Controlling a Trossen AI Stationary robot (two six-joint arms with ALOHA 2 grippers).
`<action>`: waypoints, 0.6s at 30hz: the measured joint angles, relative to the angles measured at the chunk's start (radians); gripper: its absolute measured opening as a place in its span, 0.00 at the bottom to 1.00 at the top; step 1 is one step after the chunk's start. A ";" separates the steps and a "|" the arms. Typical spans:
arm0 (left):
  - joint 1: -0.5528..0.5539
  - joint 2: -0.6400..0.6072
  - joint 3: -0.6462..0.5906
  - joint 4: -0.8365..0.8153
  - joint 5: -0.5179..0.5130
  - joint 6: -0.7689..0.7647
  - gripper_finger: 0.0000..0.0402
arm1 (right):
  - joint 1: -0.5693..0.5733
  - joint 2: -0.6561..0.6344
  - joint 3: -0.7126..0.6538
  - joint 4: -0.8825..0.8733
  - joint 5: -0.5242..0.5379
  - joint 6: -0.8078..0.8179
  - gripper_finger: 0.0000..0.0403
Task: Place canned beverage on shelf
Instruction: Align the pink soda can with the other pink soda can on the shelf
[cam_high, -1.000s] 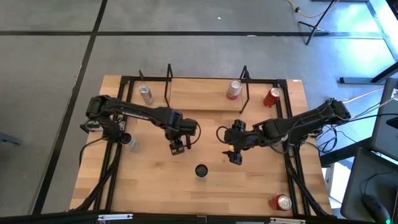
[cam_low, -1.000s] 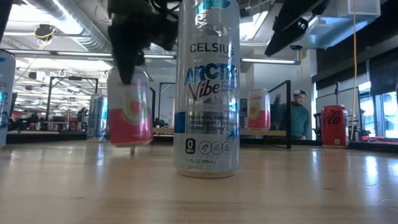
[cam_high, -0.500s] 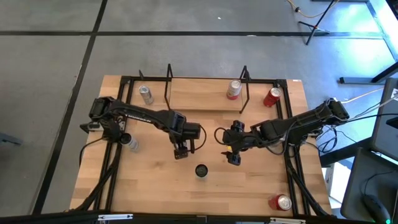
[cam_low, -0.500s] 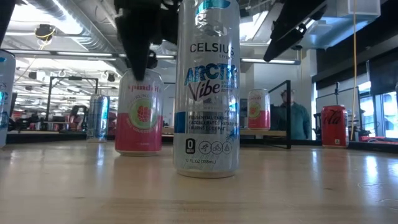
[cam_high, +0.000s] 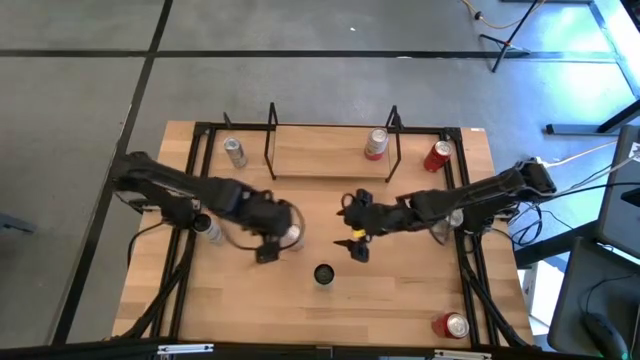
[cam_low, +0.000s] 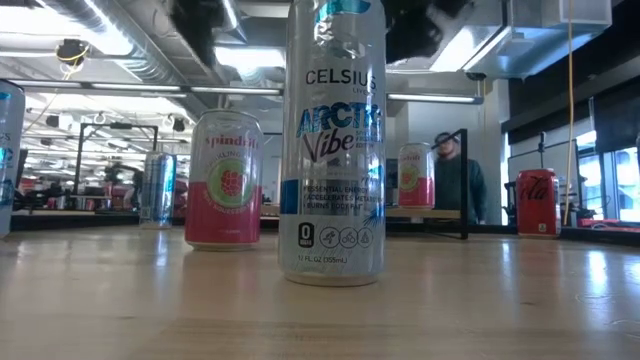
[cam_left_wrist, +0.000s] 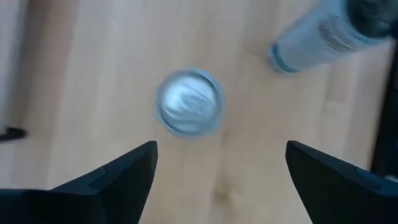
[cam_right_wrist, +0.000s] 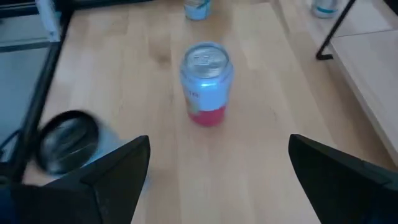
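Observation:
A pink-and-white can (cam_high: 292, 235) stands upright on its base on the tabletop, left of centre; it also shows as the pink can (cam_low: 223, 180) in the low view. My left gripper (cam_high: 270, 250) hangs open just left of and above it, so the can top (cam_left_wrist: 188, 111) lies ahead of its fingers. My right gripper (cam_high: 353, 245) is open to the can's right, facing the can (cam_right_wrist: 207, 93). The shelf (cam_high: 320, 150) stands at the far side, with another pink can (cam_high: 375, 145) on the right end of its plank.
A tall Celsius can (cam_high: 323, 273) stands near the front middle, close to both grippers. A silver can (cam_high: 233, 152) is left of the shelf and a red can (cam_high: 437, 156) right of it. Further cans stand at the left (cam_high: 210, 230) and front right (cam_high: 452, 325).
My left gripper carried the pink can tilted just above the table, set it upright, let go, then rose. My right gripper has moved a little toward the left, nearer the can.

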 joint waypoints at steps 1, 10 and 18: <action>-0.021 -0.040 -0.045 0.031 -0.001 -0.033 0.85 | -0.015 0.016 0.000 0.023 -0.019 -0.007 0.92; -0.193 -0.296 -0.351 0.234 -0.243 -0.411 0.85 | -0.113 0.184 0.034 0.234 -0.156 -0.091 0.92; -0.248 -0.308 -0.369 0.231 -0.280 -0.478 0.85 | -0.137 0.346 0.160 0.284 -0.214 -0.160 0.92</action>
